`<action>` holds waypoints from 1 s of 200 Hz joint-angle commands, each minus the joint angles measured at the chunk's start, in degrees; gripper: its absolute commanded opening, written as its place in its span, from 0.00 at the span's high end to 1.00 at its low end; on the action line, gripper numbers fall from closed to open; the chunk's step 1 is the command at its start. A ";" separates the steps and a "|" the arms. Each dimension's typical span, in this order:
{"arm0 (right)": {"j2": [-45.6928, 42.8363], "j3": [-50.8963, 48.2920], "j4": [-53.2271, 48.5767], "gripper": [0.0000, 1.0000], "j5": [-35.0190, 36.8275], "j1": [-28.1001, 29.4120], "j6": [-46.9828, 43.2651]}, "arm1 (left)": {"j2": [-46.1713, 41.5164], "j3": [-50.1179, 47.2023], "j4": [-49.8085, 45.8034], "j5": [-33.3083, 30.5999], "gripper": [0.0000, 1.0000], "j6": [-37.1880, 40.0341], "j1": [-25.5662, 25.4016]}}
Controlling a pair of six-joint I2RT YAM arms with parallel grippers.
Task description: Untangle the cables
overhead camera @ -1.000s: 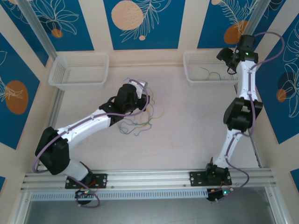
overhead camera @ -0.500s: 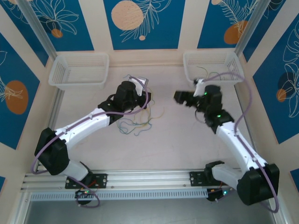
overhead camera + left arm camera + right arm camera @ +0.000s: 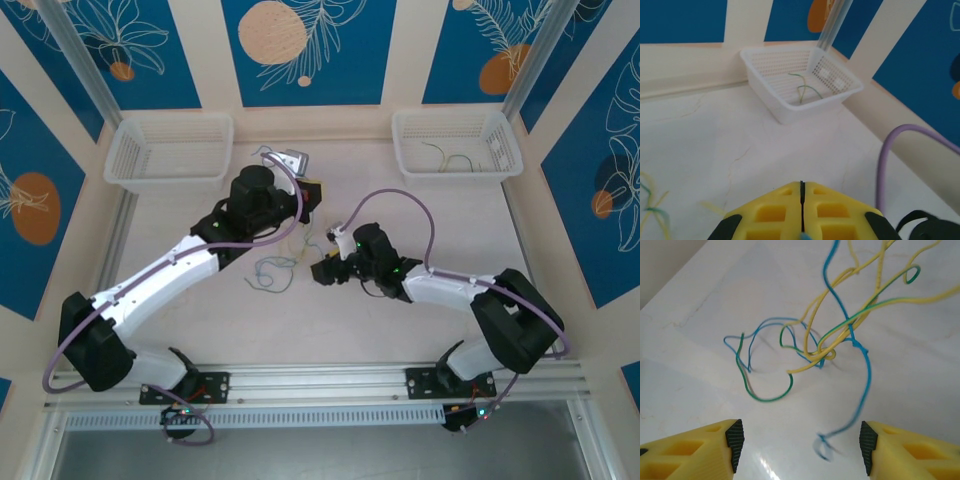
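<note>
The cables (image 3: 270,272) are thin blue, green and pale yellow wires in a loose tangle (image 3: 815,347) at mid-table. Their upper strands rise toward my left gripper (image 3: 312,192). That gripper (image 3: 802,186) is shut, its yellow fingers pressed together, and a bit of blue cable (image 3: 804,236) shows at the seam. My right gripper (image 3: 322,272) sits low just right of the tangle. It (image 3: 801,445) is open, and the curled end of a blue cable (image 3: 826,446) hangs in the air between its fingers without touching them.
A white mesh basket (image 3: 450,172) at the back right holds a few green and yellow wires (image 3: 805,90). Another white basket (image 3: 165,172) stands at the back left. A thick purple arm cable (image 3: 886,160) loops beside the left gripper.
My right arm swung from the back-right basket down to mid-table beside the tangle, and its jaws narrowed a little. My left gripper rose and moved back, drawing the cables up.
</note>
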 commanded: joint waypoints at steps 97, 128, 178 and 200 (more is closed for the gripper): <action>6.69 7.36 5.90 0.94 1.67 -2.24 -0.41 | -6.72 -0.80 1.93 1.37 1.00 -1.50 -2.22; 5.51 8.98 0.72 0.84 5.10 -2.20 -0.86 | -7.93 -2.58 -0.62 -3.77 1.00 1.20 -2.15; -2.52 1.77 4.77 1.00 3.87 -4.93 0.42 | -10.46 -10.40 -2.82 -7.97 1.00 1.18 -1.02; -7.11 -0.64 4.00 1.00 3.28 -6.02 -0.12 | -12.51 -13.53 -3.11 -8.70 1.00 0.21 0.13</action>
